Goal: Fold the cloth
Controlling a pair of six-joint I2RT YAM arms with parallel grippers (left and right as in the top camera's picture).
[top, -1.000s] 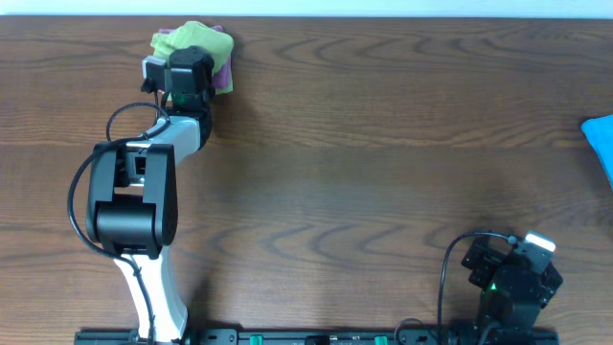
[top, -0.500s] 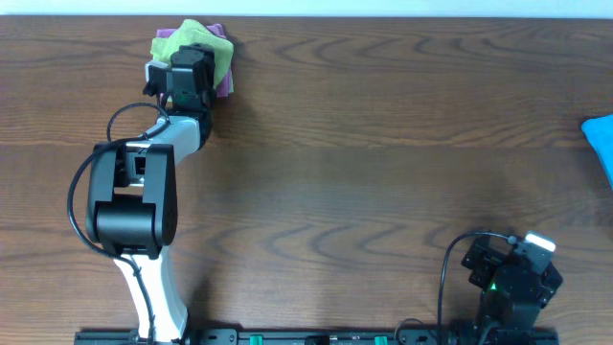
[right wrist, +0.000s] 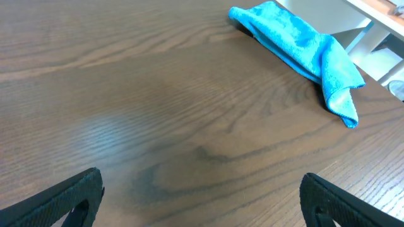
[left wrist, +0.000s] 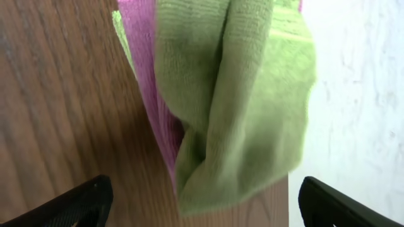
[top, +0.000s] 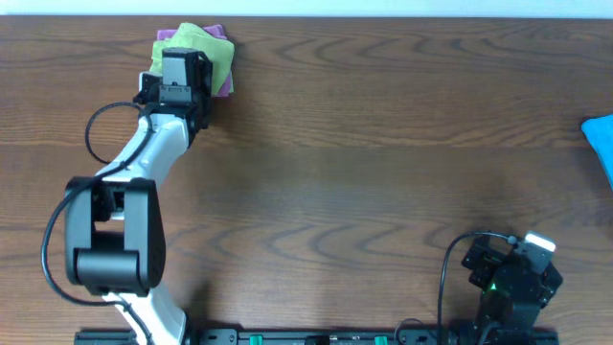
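Jaws of the left gripper (left wrist: 203, 200) stand spread wide, grasping nothing, close over the lime-green cloth (left wrist: 246, 94), which lies crumpled on top of the purple cloth (left wrist: 142, 57) at the far left edge of the tabletop (top: 383, 172). The right gripper (right wrist: 201, 192) hovers near the tabletop, jaws released, the blue cloth (right wrist: 303, 44) well apart.

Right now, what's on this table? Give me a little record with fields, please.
green cloth: bunched, lying partly on the purple cloth, far-left corner of the table
purple cloth: underneath, mostly covered
blue cloth: crumpled, far right
left gripper: open, above green cloth, not gripping
right gripper: open, empty, over bare table
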